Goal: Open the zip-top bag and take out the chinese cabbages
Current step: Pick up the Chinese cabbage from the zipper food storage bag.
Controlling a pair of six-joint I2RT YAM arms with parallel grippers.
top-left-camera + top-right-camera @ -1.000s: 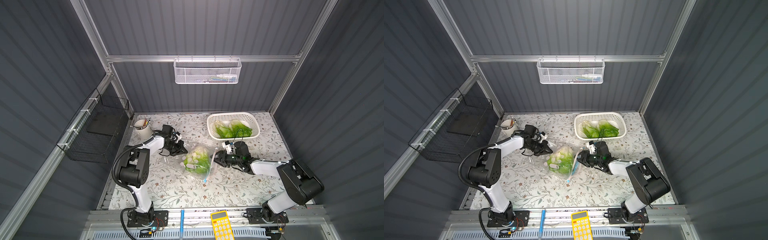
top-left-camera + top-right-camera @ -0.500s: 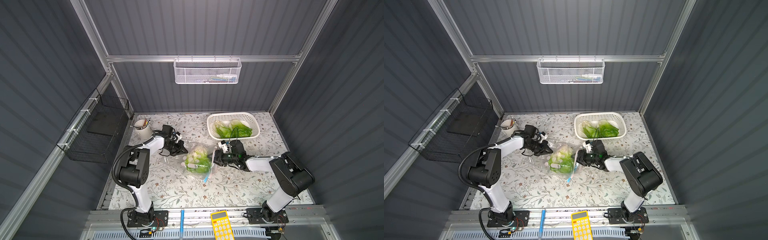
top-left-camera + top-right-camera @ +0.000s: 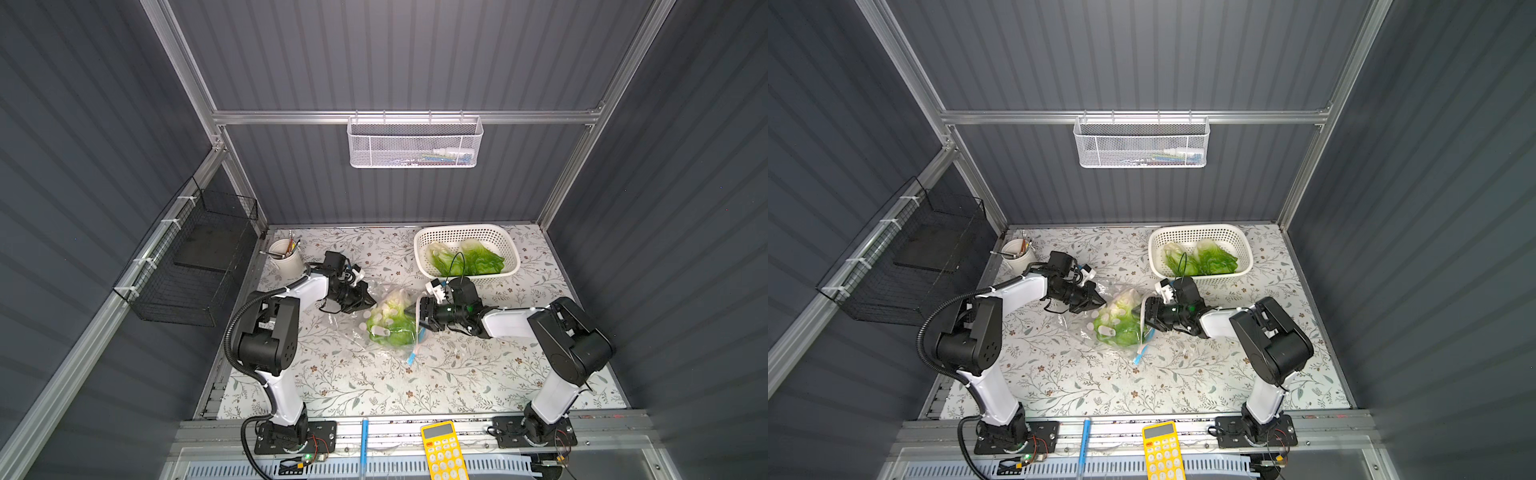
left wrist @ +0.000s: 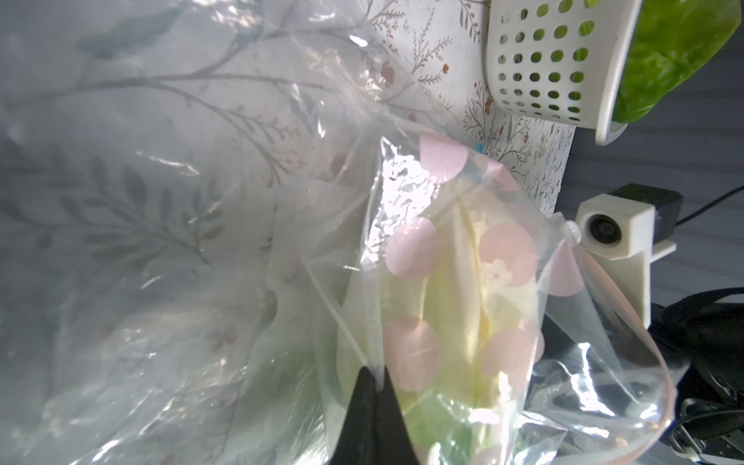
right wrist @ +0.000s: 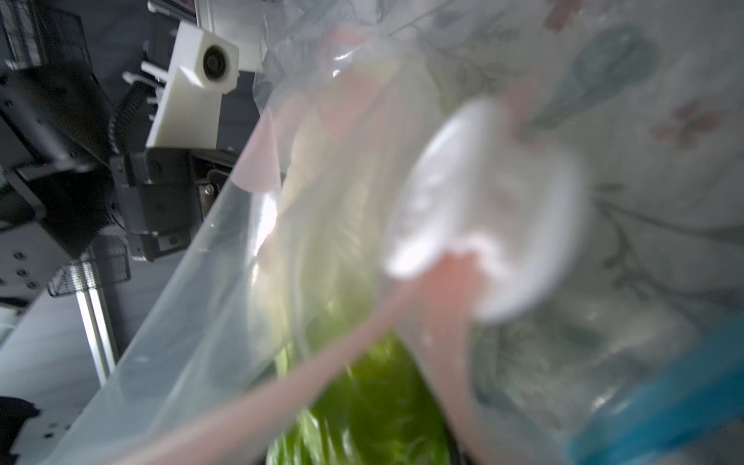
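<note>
Right at the front, a yellow calculator point(image 3: 442, 451) and a blue pen point(image 3: 364, 440) are lying on the rail. Past them, the zip-top bag point(image 3: 353, 328) is lying in the middle of the flowery tablecloth point(image 3: 353, 374).

One chinese cabbage point(image 3: 392, 328) is sitting inside the bag, with its green leaves toward the front and its white stem toward the back.

The left gripper point(image 3: 368, 300) is reaching the bag's far left corner. The left wrist view is showing its two black fingertips pressed together and pinching the clear plastic.

The right gripper point(image 3: 424, 316) is sitting at the bag's mouth on the right side, just beside the cabbage. Its jaws are standing apart. I cannot tell if they are touching the plastic.

Farther back on the right, two chinese cabbages point(image 3: 482, 259) are lying side by side in a white plastic basket point(image 3: 509, 245). A white cup of brushes point(image 3: 284, 262) is standing at the back left. A white mesh basket point(image 3: 415, 145) is hanging on the back wall.
</note>
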